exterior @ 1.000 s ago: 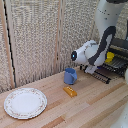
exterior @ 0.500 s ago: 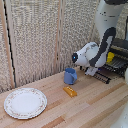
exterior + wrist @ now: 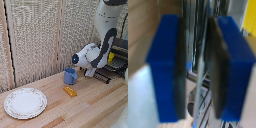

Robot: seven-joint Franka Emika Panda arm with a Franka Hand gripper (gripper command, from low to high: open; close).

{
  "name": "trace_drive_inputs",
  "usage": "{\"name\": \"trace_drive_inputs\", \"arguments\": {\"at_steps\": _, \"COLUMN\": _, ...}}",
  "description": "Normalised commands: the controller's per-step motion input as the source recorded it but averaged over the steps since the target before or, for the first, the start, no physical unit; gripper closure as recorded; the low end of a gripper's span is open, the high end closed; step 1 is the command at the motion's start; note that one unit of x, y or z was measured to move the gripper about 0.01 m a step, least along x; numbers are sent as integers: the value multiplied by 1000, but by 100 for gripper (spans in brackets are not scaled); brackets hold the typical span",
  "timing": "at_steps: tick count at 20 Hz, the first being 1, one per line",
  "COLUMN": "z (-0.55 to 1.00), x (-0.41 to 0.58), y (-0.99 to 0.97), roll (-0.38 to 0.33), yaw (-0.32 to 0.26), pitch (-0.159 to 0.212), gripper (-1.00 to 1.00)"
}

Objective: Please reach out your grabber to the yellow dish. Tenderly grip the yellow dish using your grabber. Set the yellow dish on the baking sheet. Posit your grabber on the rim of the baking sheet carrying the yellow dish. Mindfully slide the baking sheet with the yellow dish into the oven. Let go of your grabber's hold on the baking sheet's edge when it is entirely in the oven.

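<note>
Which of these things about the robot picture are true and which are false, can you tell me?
1. A white plate lies on the wooden table. True.
2. The blue cup stands on the plate. False: it stands on the table, apart from the plate.
3. A small orange block lies near the blue cup. True.
4. The grabber has red fingers. False: its fingers are blue.
5. The yellow dish sits on the plate. False: something yellow shows by the oven, behind the arm.
</note>
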Motion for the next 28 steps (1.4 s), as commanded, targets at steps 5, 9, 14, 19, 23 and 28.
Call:
{"name": "trace_drive_inputs", "arguments": {"at_steps": 5, "z": 124, "x": 66, "y": -80, "roll": -5, "yaw": 51, "pitch": 26, "gripper": 100}}
{"name": "trace_drive_inputs", "arguments": {"at_steps": 9, "z": 651, "x": 171, "y": -209, "roll": 49, "yaw": 69, "pitch": 110, "gripper": 100}}
{"name": "trace_drive_inputs", "arguments": {"at_steps": 14, "z": 813, "x": 311, "y": -125, "roll": 90, "yaw": 78, "pitch": 109, "gripper": 100}}
{"name": "trace_drive_inputs", "arguments": {"at_steps": 19, "z": 757, "x": 88, "y": -459, "roll": 87, "yaw": 99, "pitch": 74, "gripper": 100}}
{"name": "trace_drive_inputs", "arguments": {"at_steps": 23, "z": 481, "x": -82, "y": -836, "roll": 37, "yaw": 102, "pitch": 48, "gripper": 100}}
{"name": "trace_drive_inputs", "arguments": {"at_steps": 28, "z": 336, "x": -67, "y": -916, "roll": 21, "yaw": 81, "pitch": 48, "gripper": 100}}
